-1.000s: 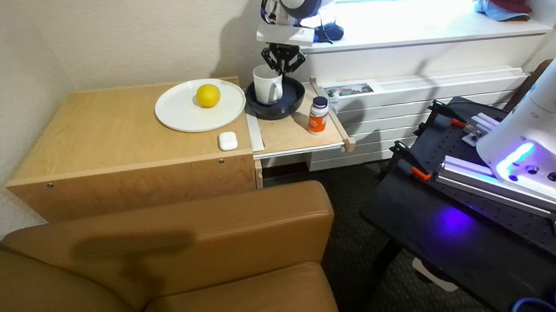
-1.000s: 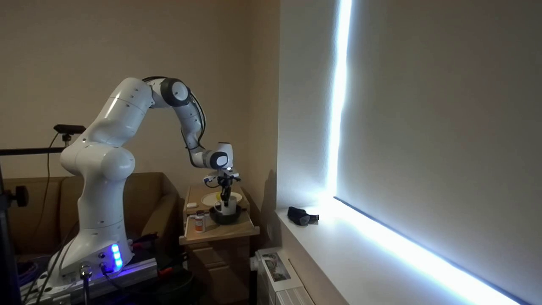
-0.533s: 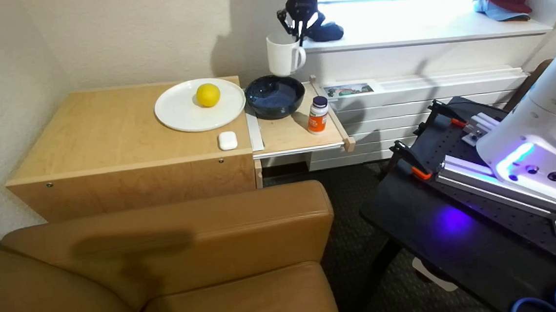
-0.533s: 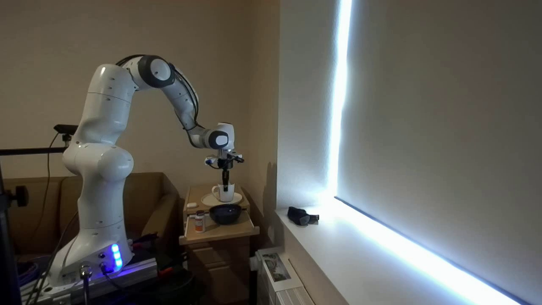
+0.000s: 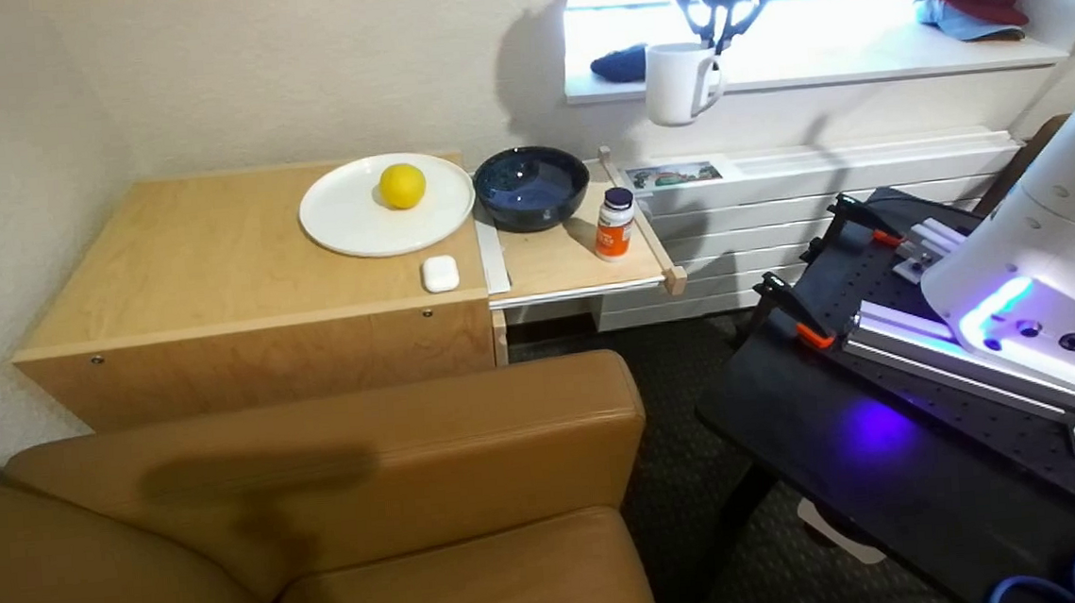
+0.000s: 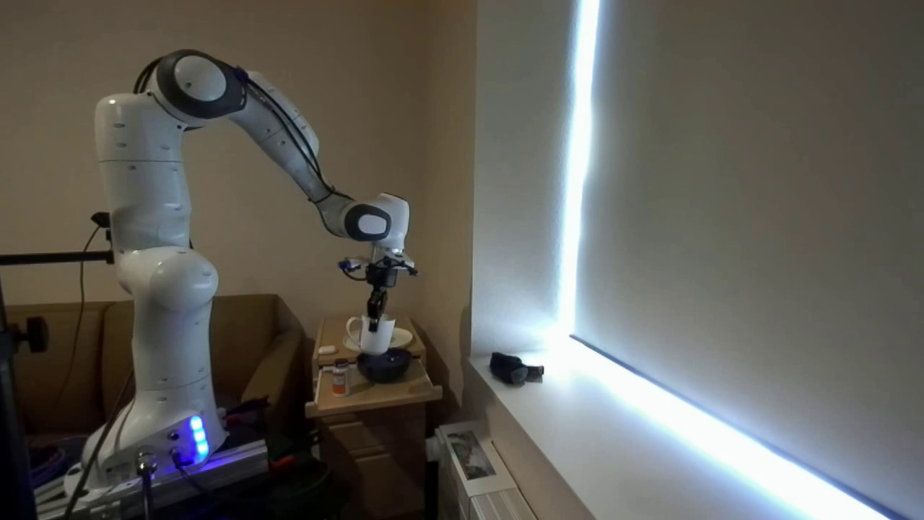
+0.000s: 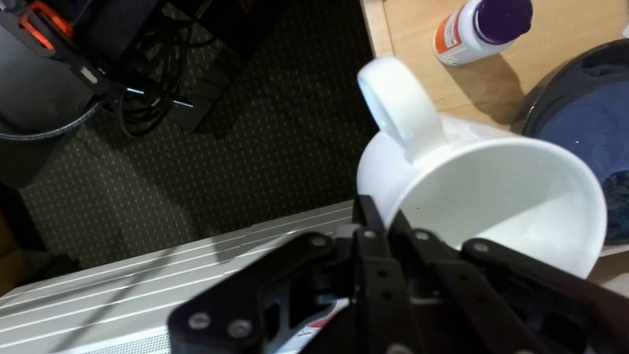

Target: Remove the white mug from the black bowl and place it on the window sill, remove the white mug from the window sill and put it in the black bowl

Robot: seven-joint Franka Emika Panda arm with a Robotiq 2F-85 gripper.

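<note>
Wrist view: the jaws, nearly together, pinch the white mug (image 7: 491, 187) by its wall; it hangs tilted at their tips, aloft near an edge of the table (image 7: 413, 49).

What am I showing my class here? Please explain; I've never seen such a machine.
This is a white, jointed robot arm with a black two-fingered gripper. Two views come from cameras standing apart from it; the close-up comes from its wrist. The gripper pinches a plain white cylindrical mug by its rim, in mid-air. On the light wooden cabinet sits a flat white plate with a round yellow fruit; on the wooden board beside it, a round black bowl and an orange-labelled white bottle.
</note>
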